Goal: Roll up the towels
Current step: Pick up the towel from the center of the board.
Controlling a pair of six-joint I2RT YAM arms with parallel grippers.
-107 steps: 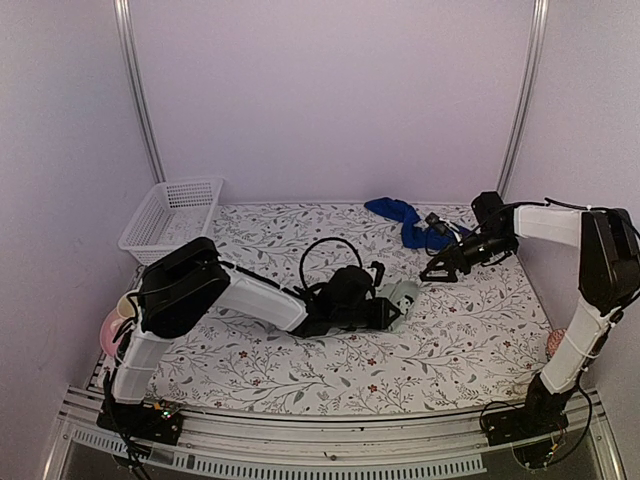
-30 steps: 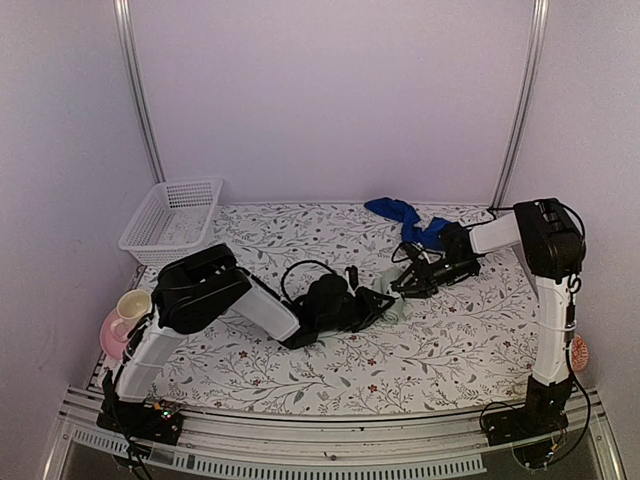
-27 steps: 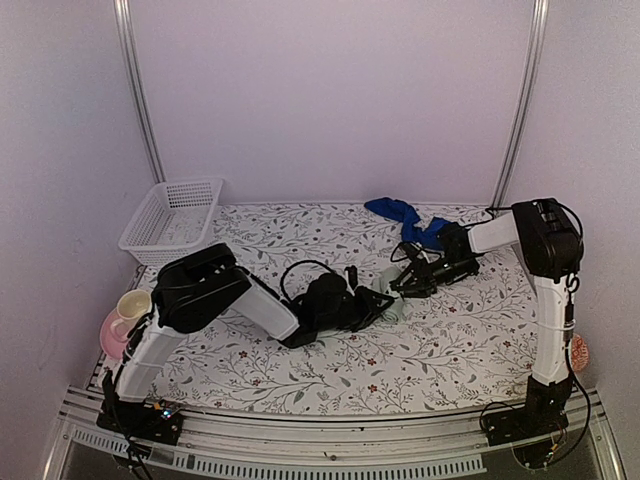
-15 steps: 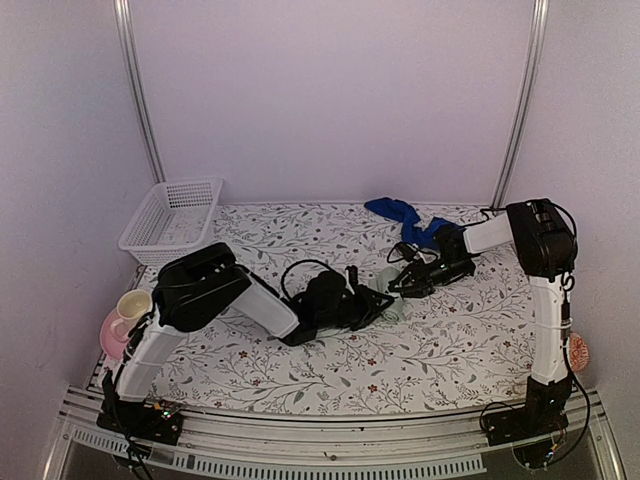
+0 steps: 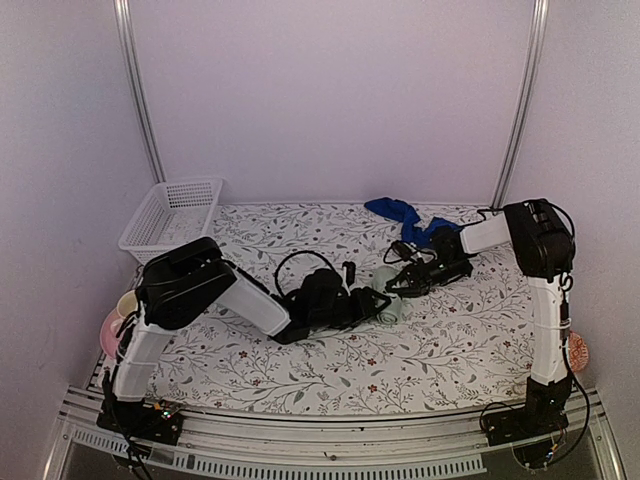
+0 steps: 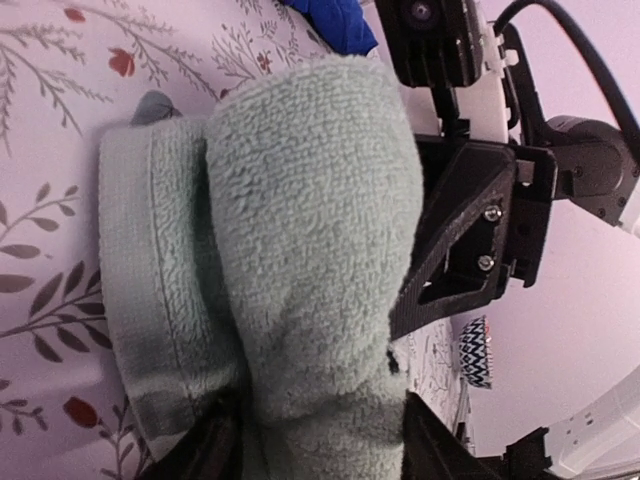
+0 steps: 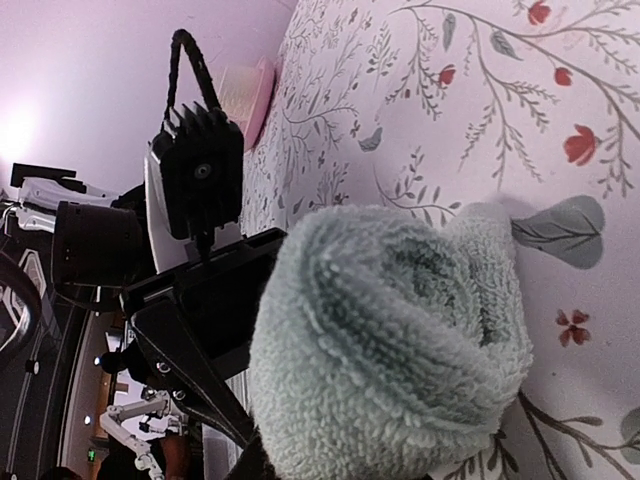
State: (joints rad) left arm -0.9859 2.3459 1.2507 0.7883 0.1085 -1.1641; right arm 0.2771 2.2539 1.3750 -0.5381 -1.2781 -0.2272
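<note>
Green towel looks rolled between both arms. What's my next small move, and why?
Probably draw the left fingers back a little, off the pale sage-green rolled towel. Both wrist views show it wound into a tight roll, the right fingers sit at its other side, and the crumpled royal-blue towel lies unrolled by the far edge.

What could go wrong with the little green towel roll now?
The green towel has a loose end flap beside the roll, so it may unroll if the left fingers let go. The blue towel sits crumpled close to the right arm, which could snag and drag it.
</note>
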